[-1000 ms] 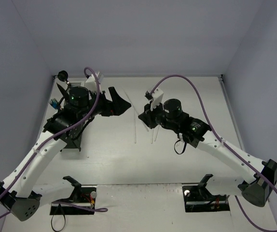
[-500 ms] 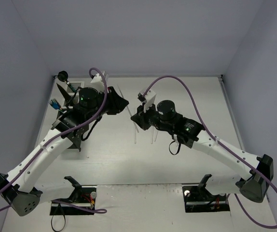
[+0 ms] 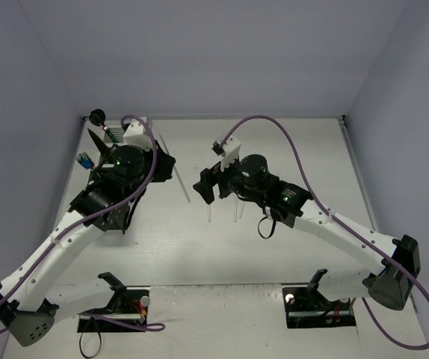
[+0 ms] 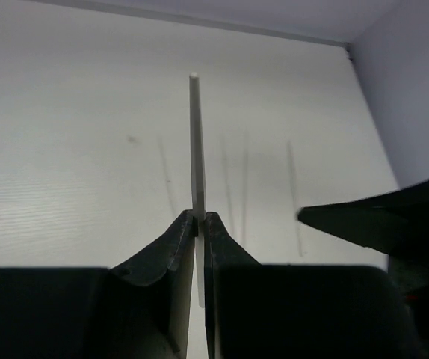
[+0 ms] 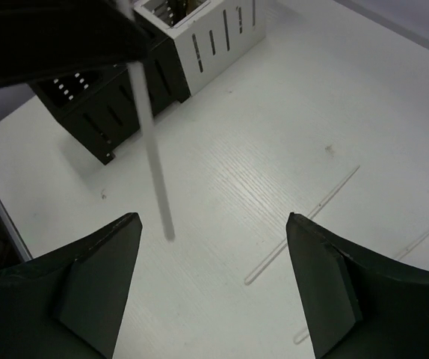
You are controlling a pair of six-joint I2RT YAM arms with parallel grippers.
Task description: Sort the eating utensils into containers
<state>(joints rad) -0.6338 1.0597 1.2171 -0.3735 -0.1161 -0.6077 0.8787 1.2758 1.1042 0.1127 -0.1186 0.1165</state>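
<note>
My left gripper (image 4: 198,217) is shut on a thin pale chopstick (image 4: 195,134), which sticks out straight past the fingertips. In the top view that chopstick (image 3: 181,185) slants above the table, left of my right gripper (image 3: 205,187). My right gripper (image 5: 211,218) stands open and holds nothing; the held chopstick (image 5: 153,164) hangs just ahead of its left finger. Three more chopsticks (image 5: 304,223) (image 5: 416,239) lie flat on the table beneath it. A white caddy (image 5: 218,37) and a black caddy (image 5: 99,112) stand beyond, with utensils inside.
The row of caddies (image 3: 114,133) along the left side is mostly hidden under my left arm; blue utensil handles (image 3: 85,158) stick out of one. Three loose chopsticks (image 3: 209,212) (image 3: 237,212) lie mid-table. Walls enclose the back and both sides.
</note>
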